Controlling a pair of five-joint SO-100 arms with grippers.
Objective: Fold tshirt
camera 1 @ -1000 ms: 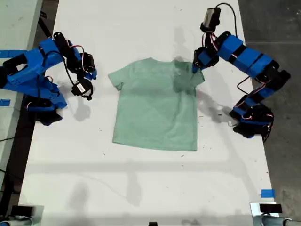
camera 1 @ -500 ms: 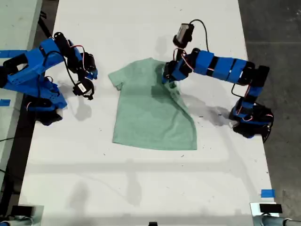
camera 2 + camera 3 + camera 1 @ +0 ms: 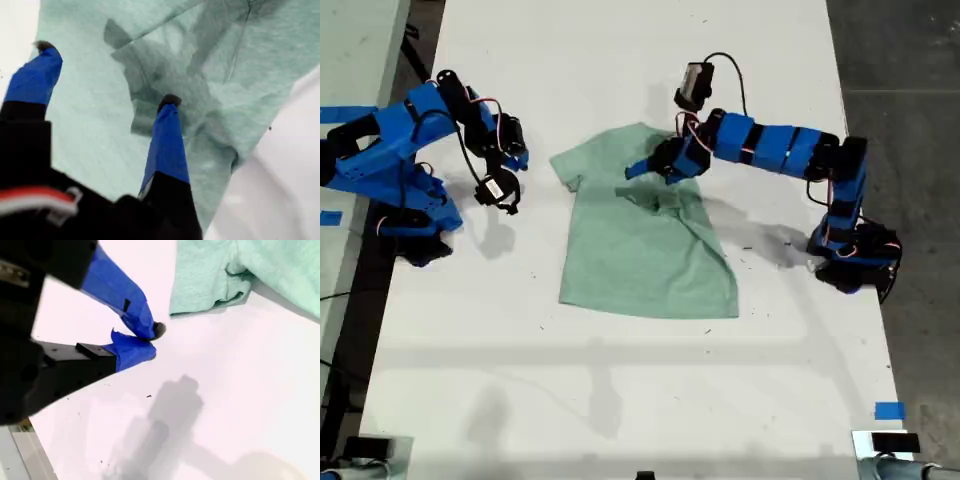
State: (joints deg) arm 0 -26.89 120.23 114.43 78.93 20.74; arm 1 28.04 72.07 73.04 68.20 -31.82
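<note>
One sleeve folded in, the rest of the fold still to do.

The tshirt point(image 3: 645, 240) lies on the white table point(image 3: 620, 400). Its hem edge, nearest the exterior camera, is still flat and unfolded. Farther up, one sleeve is drawn in over the chest in a rumpled heap. Over that heap hovers my first gripper point(image 3: 655, 168), jaws spread and empty. Beside the other sleeve, off the cloth, my second gripper point(image 3: 508, 170) hangs pinched closed on nothing (no containers anywhere in view).
</note>
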